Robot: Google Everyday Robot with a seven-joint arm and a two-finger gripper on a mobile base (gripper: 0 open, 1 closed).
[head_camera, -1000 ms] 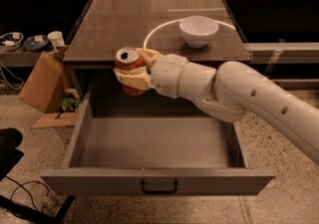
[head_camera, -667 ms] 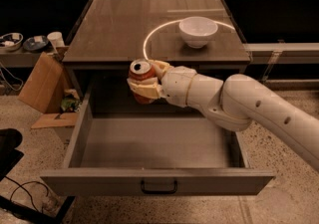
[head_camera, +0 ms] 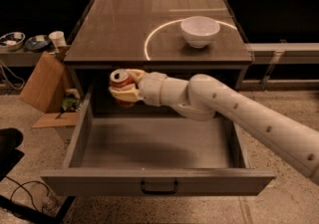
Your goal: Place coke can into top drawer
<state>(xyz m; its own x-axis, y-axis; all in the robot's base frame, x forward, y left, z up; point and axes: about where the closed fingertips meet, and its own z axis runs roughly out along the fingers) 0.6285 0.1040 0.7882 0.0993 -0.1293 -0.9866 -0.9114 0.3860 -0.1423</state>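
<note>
hand point(head_camera: 125, 87): closed around the can point(head_camera: 119, 77), held over the drawer point(head_camera: 159, 182), rear left.
drawer: pulled open.
bowl point(head_camera: 200, 30): set on the surface point(head_camera: 119, 29), right of centre.

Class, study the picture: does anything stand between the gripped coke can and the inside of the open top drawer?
Nothing visible does. The gripper holds the coke can above the back left of the open top drawer; the floor below looks bare. The white bowl sits on the countertop, out of the way.
</note>
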